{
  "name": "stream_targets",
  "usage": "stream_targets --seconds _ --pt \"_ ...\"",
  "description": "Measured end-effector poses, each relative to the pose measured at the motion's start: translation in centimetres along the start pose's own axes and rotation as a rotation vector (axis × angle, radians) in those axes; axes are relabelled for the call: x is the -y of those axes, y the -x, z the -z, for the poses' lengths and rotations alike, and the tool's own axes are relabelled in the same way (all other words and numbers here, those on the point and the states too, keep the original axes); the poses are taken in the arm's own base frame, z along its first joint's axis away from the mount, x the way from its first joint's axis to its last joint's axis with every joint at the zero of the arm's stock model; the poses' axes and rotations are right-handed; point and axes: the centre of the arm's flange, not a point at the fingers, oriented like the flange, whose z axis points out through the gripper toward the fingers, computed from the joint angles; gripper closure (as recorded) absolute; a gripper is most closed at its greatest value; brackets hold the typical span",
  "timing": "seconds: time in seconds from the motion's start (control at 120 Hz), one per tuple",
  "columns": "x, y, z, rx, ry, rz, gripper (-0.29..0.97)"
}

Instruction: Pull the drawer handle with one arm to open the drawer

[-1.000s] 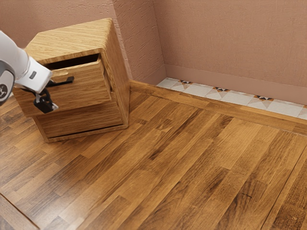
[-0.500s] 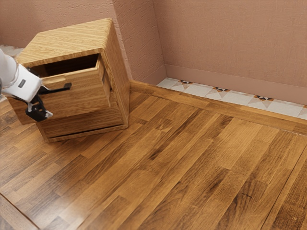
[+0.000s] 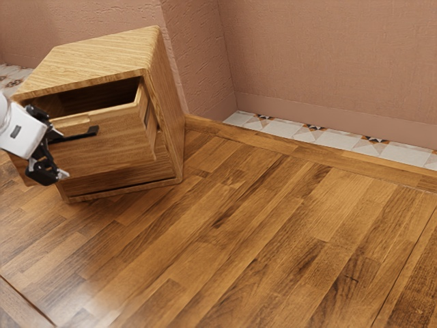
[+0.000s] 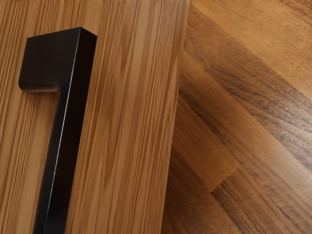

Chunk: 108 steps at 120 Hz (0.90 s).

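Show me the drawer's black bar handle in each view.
Exterior view: the black bar handle crosses the pulled-out wooden drawer front, at the exterior view's left.
Wrist view: the handle runs along the same striped front.
Shared landmark: the front's edge against the plank floor.

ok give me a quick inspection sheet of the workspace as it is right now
surface: wooden plank floor; the cabinet stands on it by a wall corner
job's things: top drawer stands partway out, with a dark gap open behind its front; black bar handle on the drawer front, seen close up in the wrist view
clutter: nothing seen
grippers: black gripper sits at the handle's end toward the exterior view's left; its grip can't be read
cables: nothing seen
surroundings: pink textured walls; a strip of patterned tiles along the wall's foot
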Motion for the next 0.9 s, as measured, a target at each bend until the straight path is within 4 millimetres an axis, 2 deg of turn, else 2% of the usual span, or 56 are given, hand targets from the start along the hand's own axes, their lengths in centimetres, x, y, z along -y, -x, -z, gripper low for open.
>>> stream_targets --seconds 0.458,0.617,0.7,0.767,0.858,0.875,0.9 --pt "-2.5 0.5 1.9 -0.047 0.009 -0.016 0.01" --pt "-2.3 0.5 2.1 -0.045 0.006 -0.014 0.0" --pt "-1.6 0.2 3.1 -0.052 -0.015 -0.015 0.0" --pt "-0.6 -2.2 6.9 -0.067 -0.063 -0.05 0.0" --pt "2.1 -7.2 19.3 -0.165 -0.118 -0.062 0.0" --pt "2.4 -7.9 20.6 -0.179 -0.096 -0.047 0.0" --pt "2.7 -9.0 21.1 -0.177 -0.041 -0.022 0.0"
